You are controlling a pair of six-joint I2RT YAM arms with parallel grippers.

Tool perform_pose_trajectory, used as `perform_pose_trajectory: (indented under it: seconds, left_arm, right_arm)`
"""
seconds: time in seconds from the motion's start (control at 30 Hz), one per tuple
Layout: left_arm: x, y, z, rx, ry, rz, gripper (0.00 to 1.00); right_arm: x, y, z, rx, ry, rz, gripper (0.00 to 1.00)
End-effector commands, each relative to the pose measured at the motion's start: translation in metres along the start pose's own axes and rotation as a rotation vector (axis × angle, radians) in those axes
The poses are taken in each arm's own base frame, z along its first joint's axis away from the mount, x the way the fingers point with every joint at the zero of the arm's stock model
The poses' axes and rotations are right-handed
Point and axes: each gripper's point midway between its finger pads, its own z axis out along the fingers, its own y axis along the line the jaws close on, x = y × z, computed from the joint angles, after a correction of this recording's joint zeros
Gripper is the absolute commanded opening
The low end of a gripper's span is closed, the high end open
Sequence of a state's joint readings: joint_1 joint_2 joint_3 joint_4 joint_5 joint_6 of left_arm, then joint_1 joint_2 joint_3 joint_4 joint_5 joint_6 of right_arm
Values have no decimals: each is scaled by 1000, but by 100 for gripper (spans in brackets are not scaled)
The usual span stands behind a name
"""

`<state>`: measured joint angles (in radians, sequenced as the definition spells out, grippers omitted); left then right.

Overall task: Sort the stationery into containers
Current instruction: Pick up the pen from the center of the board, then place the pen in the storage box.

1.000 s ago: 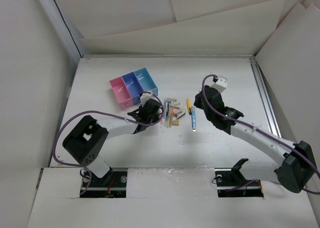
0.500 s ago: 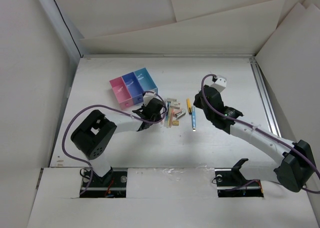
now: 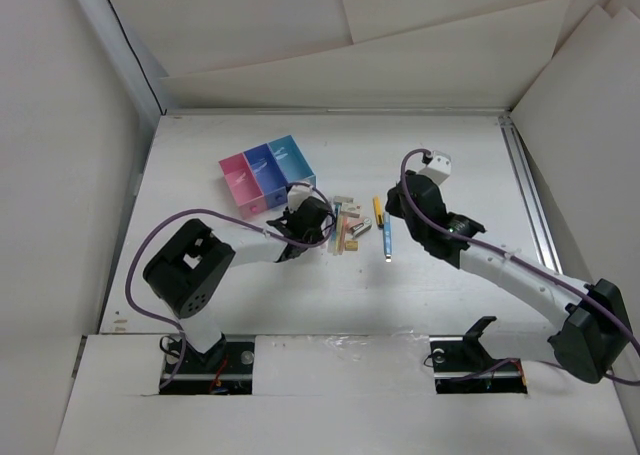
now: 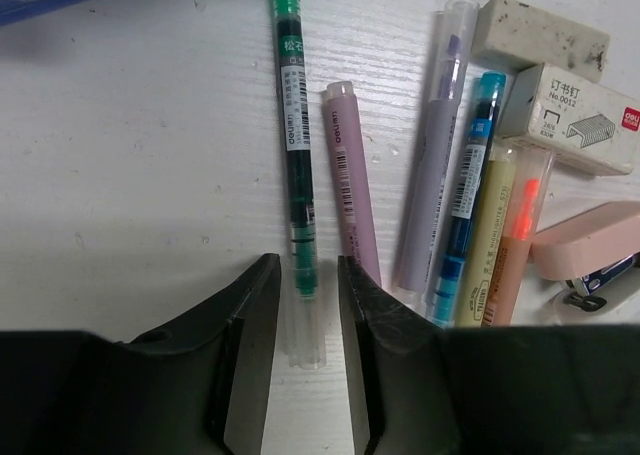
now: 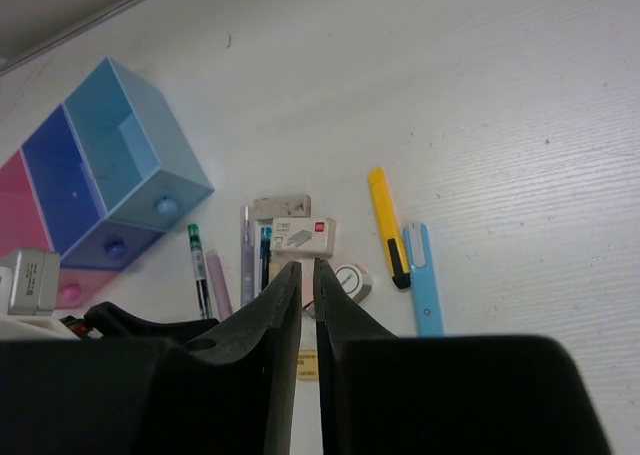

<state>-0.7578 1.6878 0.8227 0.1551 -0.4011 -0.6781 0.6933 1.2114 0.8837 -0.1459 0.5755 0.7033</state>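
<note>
The stationery lies in a row mid-table. In the left wrist view I see a green pen, a pink pen, a lilac pen, a blue pen, an eraser and a staples box. My left gripper is low on the table, its jaws narrowly open either side of the green pen's clear end, with small gaps. The joined pink, dark blue and light blue containers stand behind it. My right gripper is shut and empty, hovering right of the pile.
A yellow utility knife and a light blue tool lie right of the pens. A pink stapler lies by the highlighters. White walls enclose the table on the left, back and right.
My left gripper has shifted only slightly, at the left end of the pen row. The right arm has barely moved.
</note>
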Motion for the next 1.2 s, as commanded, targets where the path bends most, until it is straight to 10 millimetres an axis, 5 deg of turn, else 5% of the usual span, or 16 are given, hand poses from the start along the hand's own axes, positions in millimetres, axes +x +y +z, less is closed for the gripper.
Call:
perform_pose_trajectory:
  seconds: [0.0, 0.33, 0.5, 0.67, 0.9, 1.07, 1.17]
  left_arm:
    - [19, 17, -2, -68, 53, 52, 25]
    - [-20, 0, -41, 20, -41, -7, 0]
    - [-78, -25, -82, 150, -167, -95, 0]
    - [-145, -33, -99, 232, -291, -216, 4]
    - [-218, -33, -74, 249, -382, -322, 7]
    - [-224, -17, -13, 203, -305, -380, 6]
    - [-229, -18, 4, 182, -292, -381, 5]
  right_arm:
    - [-21, 20, -6, -52, -44, 27, 16]
    - [-28, 20, -11, -56, -62, 49, 36]
    - [-35, 11, -19, -47, -104, 80, 39]
    - [-39, 11, -22, -59, -117, 102, 39]
    - [-34, 14, -21, -71, -97, 86, 36]
    - [-37, 14, -23, -77, -102, 91, 36]
    - [-37, 14, -23, -77, -102, 91, 36]
